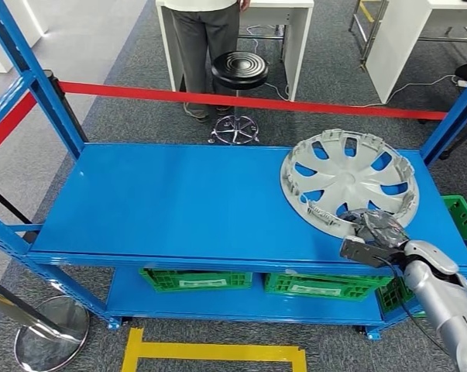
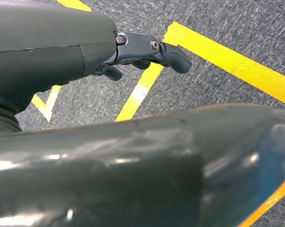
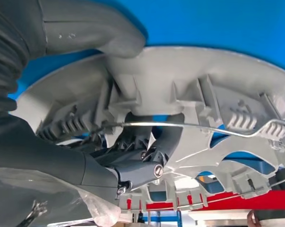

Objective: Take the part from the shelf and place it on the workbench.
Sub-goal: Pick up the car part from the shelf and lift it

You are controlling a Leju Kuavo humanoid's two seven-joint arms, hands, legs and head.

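A: Grey carpet w/ yellow floor tape (image 1: 213, 353) at the bottom of the frame, a chrome stanchion base (image 1: 50, 333) lower left. What's nearest on the robot side?

B: Right arm comes in from the lower right corner. Right hand (image 1: 371, 236) sits at the near edge of the wheel cover (image 1: 351, 180). Wrist view shows dark fingers (image 3: 148, 156) hooked through an opening in the cover's ribbed underside and the thumb (image 3: 94, 28) lying over its rim, so it has a grip on the part.

A: And the part itself?

B: Silver-grey wheel cover, spoked, on the top level of the blue shelf (image 1: 178, 205), right side of the frame. Far edge seems to sit on the shelf; near edge is at the hand.

A: Left hand?

B: Left hand (image 2: 148, 54) is over carpet and yellow tape lines in its wrist view. Fingers curled under, nothing in them.

A: Under the top level?

B: Green crates (image 1: 196, 279) on the lower level, center and right.

A: Further back?

B: Red barrier tape (image 1: 260, 101) runs across behind the shelf. Past it a black stool (image 1: 239, 71) on a chrome base, then a person (image 1: 204, 39) standing at a white desk (image 1: 283, 23), top center. Another white desk upper right.
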